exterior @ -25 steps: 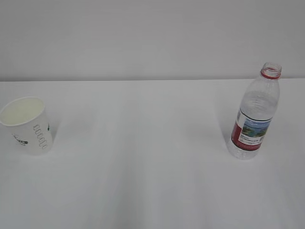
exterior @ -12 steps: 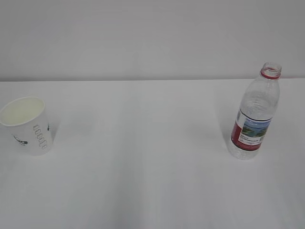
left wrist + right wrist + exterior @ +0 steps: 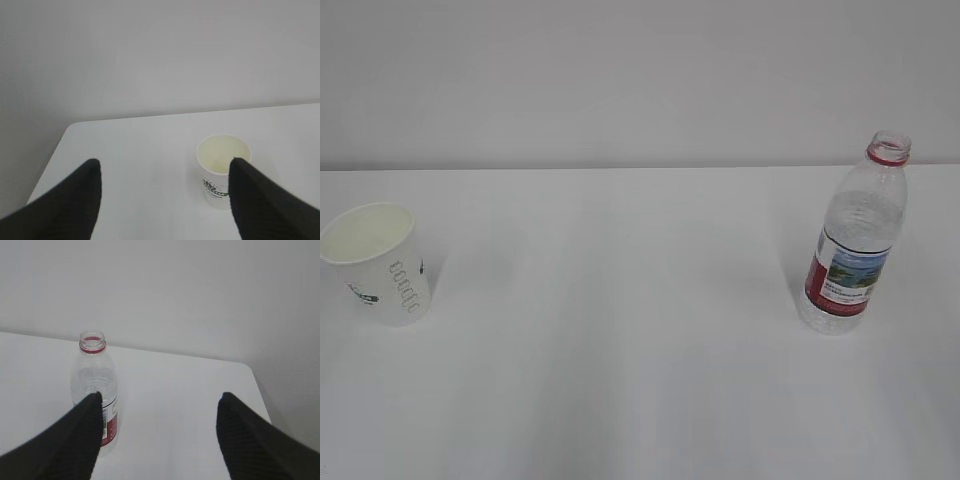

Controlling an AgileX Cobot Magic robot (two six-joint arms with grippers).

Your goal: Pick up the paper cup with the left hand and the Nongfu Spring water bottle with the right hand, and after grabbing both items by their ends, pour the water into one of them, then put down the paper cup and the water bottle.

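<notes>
The paper cup (image 3: 380,270) stands upright at the left of the white table, its cream inside showing. At the right stands the Nongfu Spring water bottle (image 3: 852,240), upright, with no cap on its red-ringed neck. I cannot make out the water level through the clear plastic. Neither gripper shows in the exterior view. In the left wrist view my left gripper (image 3: 165,162) is open, and the cup (image 3: 220,172) stands beyond its right finger, apart from it. My right gripper (image 3: 160,395) is open too, with the bottle (image 3: 95,375) beyond its left finger.
The white table (image 3: 640,330) ends at a pale wall (image 3: 640,80) at the back. Its left edge and rounded corner (image 3: 65,135) lie near the cup. The right edge (image 3: 257,390) lies beyond the bottle.
</notes>
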